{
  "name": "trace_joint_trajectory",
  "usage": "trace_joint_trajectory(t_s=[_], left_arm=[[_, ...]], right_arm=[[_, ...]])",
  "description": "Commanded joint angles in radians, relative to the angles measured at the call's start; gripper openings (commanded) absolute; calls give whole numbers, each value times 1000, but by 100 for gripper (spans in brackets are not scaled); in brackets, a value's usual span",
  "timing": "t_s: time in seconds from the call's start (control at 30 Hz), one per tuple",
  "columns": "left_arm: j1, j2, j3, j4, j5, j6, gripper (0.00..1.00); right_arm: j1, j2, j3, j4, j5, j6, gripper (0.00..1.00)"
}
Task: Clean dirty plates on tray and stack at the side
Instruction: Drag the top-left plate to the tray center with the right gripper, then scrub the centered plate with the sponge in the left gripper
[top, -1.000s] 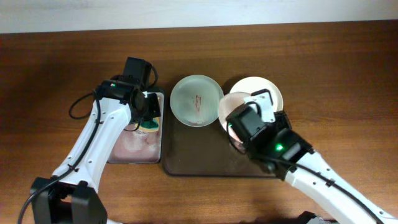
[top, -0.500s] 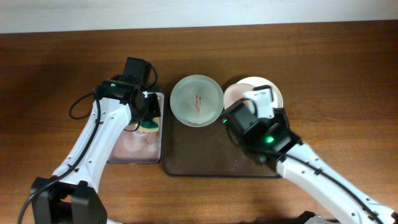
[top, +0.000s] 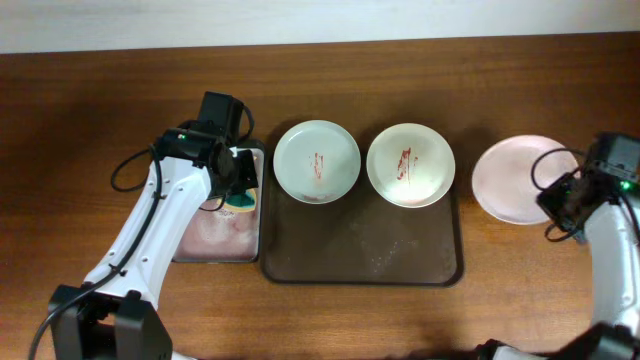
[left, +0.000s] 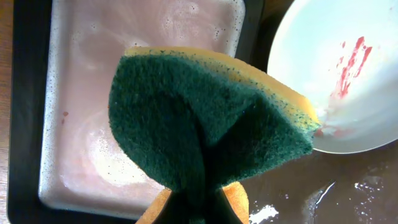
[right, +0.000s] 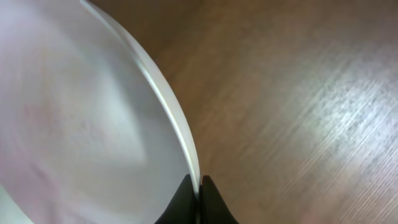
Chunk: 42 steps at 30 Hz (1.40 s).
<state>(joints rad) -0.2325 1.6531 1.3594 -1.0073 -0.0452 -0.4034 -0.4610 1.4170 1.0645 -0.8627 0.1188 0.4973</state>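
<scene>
The right claw (right: 199, 186) is pinched shut on the rim of a clean plate (top: 515, 180). That plate is over bare counter (top: 560, 90) near the right edge, just beside the tray (top: 360, 262). It hangs lifted, not resting flat. The left claw (top: 238, 185) is clamped on a green-and-yellow sponge (left: 205, 124) above the small soapy tray (left: 87, 124), toward the left edge. Just to the sponge's right, on the tray's back half, lies the pale green plate (top: 317, 161) with red streaks. Beside it is a second plate (top: 410, 165), streaked too. Both are round, so no axis matters. What counts, I judge, is that the left arm is nearer the 2 dirty plates, the pale green one first.
</scene>
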Motion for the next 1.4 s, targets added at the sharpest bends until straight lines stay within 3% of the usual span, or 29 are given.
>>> trace_joint_trajectory(t_s=[0.0,0.07,0.1,0.17,0.2,0.27,0.47,0.57,0.7,0.87,1.0,1.07,1.13,1.23,1.3,1.37], left_arm=[[5,-15,3,-1,-4,16,0],[5,-15,3,0,-4,16,0],[5,-15,3,0,-4,16,0],[5,-15,3,0,-4,16,0],[5,-15,3,0,-4,16,0],[5,-15,3,0,-4,16,0],[5,-15,3,0,-4,16,0],[5,-15,3,0,-4,16,0],[5,-15,3,0,-4,16,0],[5,-15,3,-1,-3,16,0],[5,-15,3,0,-3,16,0],[5,-15,3,0,-3,16,0],[5,-15,3,0,-3,16,0],[5,-15,3,0,-4,16,0],[5,-15,3,0,-4,16,0],[5,-15,3,0,-4,16,0]], right_arm=[[-47,95,18,22,-60,-11,4],[-47,133,18,77,-143,-76,4],[-47,134,19,97,-187,-101,13],[-43,126,28,109,-267,-101,54],[-35,124,42,112,-345,-122,57],[7,123,84,109,-489,-212,58],[382,128,172,76,-508,-336,57],[563,163,172,112,-507,-306,56],[733,275,172,179,-508,-101,50],[803,441,172,279,-501,72,43],[815,544,172,393,-505,114,41],[829,566,172,396,-508,114,28],[842,566,172,347,-505,114,14],[846,566,172,203,-571,114,5],[847,566,172,71,-610,114,4],[847,564,172,14,-625,109,12]])
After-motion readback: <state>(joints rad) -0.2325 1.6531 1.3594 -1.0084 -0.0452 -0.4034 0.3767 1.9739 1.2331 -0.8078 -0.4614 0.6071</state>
